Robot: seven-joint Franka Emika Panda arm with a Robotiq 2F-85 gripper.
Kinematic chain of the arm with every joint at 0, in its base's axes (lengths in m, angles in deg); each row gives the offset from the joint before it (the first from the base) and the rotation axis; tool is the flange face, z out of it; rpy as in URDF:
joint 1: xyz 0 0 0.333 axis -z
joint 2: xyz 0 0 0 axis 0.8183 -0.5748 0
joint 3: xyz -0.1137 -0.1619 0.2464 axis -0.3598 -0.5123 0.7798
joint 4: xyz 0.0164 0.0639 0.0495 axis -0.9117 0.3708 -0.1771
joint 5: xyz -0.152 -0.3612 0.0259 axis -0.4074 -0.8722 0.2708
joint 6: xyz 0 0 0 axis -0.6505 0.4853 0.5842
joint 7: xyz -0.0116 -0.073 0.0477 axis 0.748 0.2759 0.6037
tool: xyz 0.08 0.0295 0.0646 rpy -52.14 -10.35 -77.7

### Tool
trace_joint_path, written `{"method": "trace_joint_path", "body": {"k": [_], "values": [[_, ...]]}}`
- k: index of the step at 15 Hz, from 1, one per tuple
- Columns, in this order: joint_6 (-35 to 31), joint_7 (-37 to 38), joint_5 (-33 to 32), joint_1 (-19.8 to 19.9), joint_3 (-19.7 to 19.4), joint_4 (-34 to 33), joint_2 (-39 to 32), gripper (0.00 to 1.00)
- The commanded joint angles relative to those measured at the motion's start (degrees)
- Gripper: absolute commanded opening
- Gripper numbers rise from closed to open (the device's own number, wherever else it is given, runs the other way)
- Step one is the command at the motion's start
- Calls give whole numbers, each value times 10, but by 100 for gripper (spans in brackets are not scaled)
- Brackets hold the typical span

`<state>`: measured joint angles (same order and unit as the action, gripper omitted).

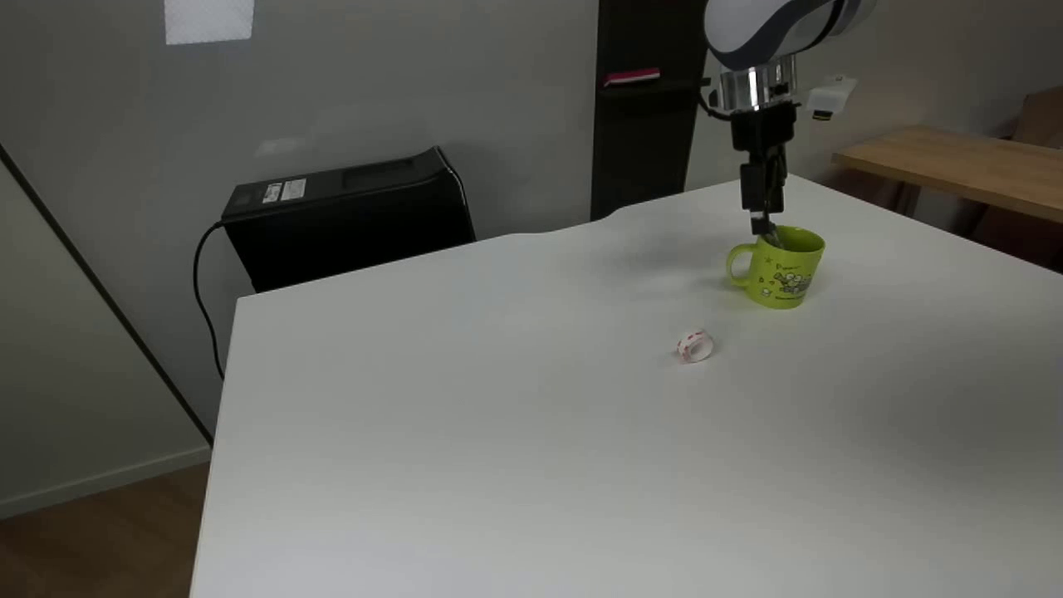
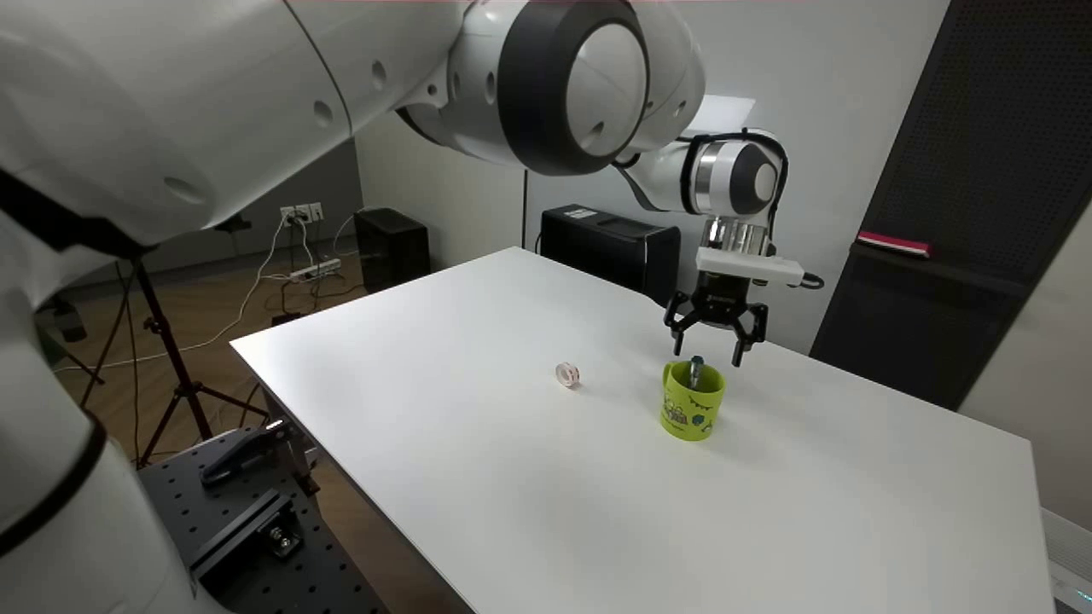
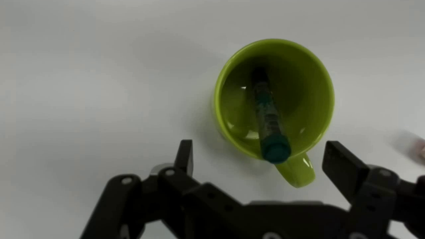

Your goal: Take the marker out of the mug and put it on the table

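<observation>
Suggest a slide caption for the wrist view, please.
Open gripper near a green mug, with a teal-ended marker leaning inside.

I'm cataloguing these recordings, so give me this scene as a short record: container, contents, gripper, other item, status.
container: lime-green mug, upright on the white table
contents: marker, leaning inside, its teal end up at the rim near the handle
gripper: open, jaws well apart, holding nothing, close to the mug
other item: small white-and-red ring, apparently a tape roll, on the table apart from the mug
status: marker not yet out of the mug
</observation>
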<state>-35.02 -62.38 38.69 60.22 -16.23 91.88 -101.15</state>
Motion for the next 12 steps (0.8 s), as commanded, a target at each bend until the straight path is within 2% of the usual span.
{"method": "trace_joint_path", "body": {"k": [1,12], "values": [[8,23,-7,-7,-6,-52,-34,100],[34,46,-9,-7,-18,-76,-44,100]]}}
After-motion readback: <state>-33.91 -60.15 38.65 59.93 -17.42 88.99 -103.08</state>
